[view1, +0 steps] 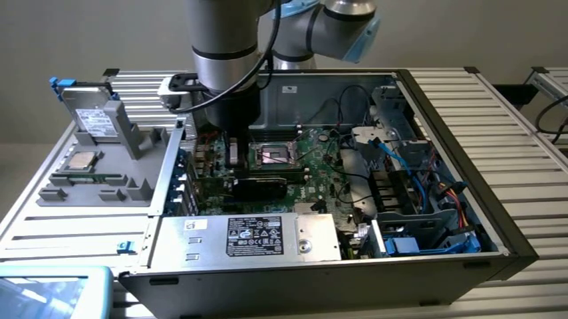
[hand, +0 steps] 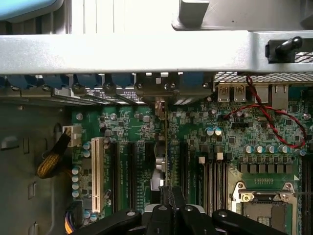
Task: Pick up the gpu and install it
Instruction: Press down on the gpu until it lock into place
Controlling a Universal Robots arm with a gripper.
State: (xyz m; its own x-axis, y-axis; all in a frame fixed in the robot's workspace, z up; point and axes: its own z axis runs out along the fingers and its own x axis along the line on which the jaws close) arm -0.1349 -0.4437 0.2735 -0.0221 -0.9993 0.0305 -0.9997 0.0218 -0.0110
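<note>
Open computer case point(view1: 461, 219) on a slatted table point(view1: 523, 119), motherboard point(hand: 234, 147) exposed inside. Arm point(view1: 226, 60) reaching down into the case near the expansion slots. Gripper point(hand: 167, 203) clamped on the gpu point(hand: 167, 147), card held edge-on, upright over a slot, bracket end toward the rear wall.

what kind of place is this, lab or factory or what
Probably a robotics test bench or lab set up for PC assembly: an open computer case lies on a slatted metal table, with a grey parts fixture beside it and a robot arm reaching in.
</note>
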